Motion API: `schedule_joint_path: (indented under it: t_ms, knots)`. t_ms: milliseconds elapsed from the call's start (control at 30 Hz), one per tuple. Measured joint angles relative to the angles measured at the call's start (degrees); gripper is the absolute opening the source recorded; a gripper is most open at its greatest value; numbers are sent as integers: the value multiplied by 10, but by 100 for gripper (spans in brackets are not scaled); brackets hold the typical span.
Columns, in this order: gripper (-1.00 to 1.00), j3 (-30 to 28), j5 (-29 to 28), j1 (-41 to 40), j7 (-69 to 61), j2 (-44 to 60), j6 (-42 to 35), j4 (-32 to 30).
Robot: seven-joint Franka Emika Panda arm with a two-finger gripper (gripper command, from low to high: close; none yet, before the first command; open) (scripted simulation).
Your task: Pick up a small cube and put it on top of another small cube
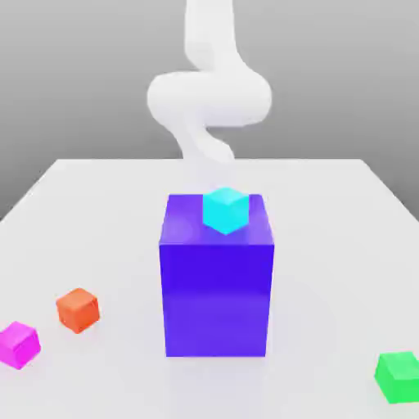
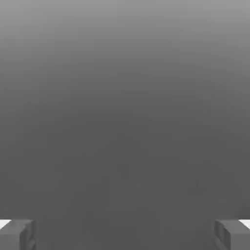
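Note:
The small magenta cube [image 1: 18,344] lies on the white table [image 1: 98,213] at the front of the exterior view's left. A big blue-violet block [image 1: 217,278] stands in the middle, with a small cyan cube [image 1: 225,209] resting on its top. Behind the block rises the white arm [image 1: 209,94], well away from the magenta cube. In the hand view my gripper [image 2: 125,235] is open: the two grey fingertips [image 2: 17,235] sit far apart with nothing between them, facing plain grey background.
A small orange cube [image 1: 78,309] sits just beside the magenta one, nearer the block. A small green cube [image 1: 399,376] lies at the front of the exterior view's right. The table's side edges slant inward toward the back.

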Motion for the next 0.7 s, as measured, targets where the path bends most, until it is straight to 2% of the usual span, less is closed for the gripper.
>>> schedule_joint_path:
  t_ms: [367, 600, 700]
  knots:
    - [0, -109, 23, -34, -75, 229, 86, -28]
    - [0, -167, 71, -75, -146, 377, 139, -44]
    - [0, -174, 96, -108, -180, 441, 161, -51]
